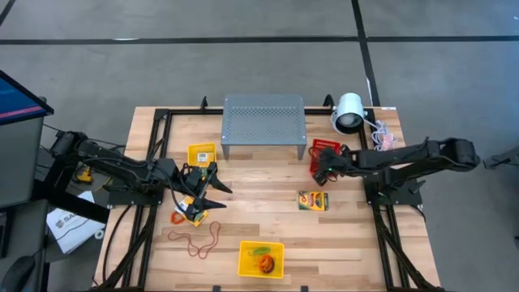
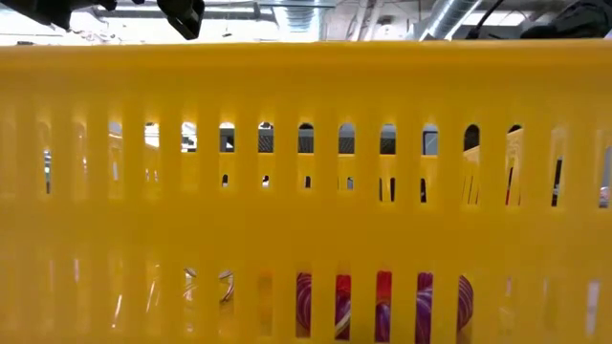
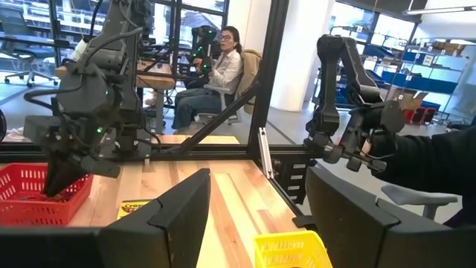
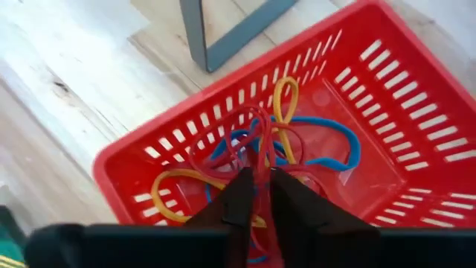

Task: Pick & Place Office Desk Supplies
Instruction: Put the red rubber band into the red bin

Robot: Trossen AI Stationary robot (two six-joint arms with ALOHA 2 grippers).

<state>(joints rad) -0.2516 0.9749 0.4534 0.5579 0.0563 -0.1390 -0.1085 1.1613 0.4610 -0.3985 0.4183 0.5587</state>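
My right gripper slants down into the red basket at the table's right and is shut on a red rubber band. Blue, yellow and orange bands lie on the basket's floor. One crayon box lies flat near that basket and another at the left. My left gripper hangs open and level above a third yellow box with an orange band, with nothing between its fingers. A brown-red loop lies on the wood near the front. My right gripper pinches strands of the red rubber band between its two fingertips. The fingers come from above, slanting down into the basket. The band's loops spread slack over the other bands on the basket's floor.
A grey perforated stand stands at the back middle, with a white lamp to its right. A yellow basket with a few things in it sits at the front edge, and its wall fills the low view. A person sits beyond the table.
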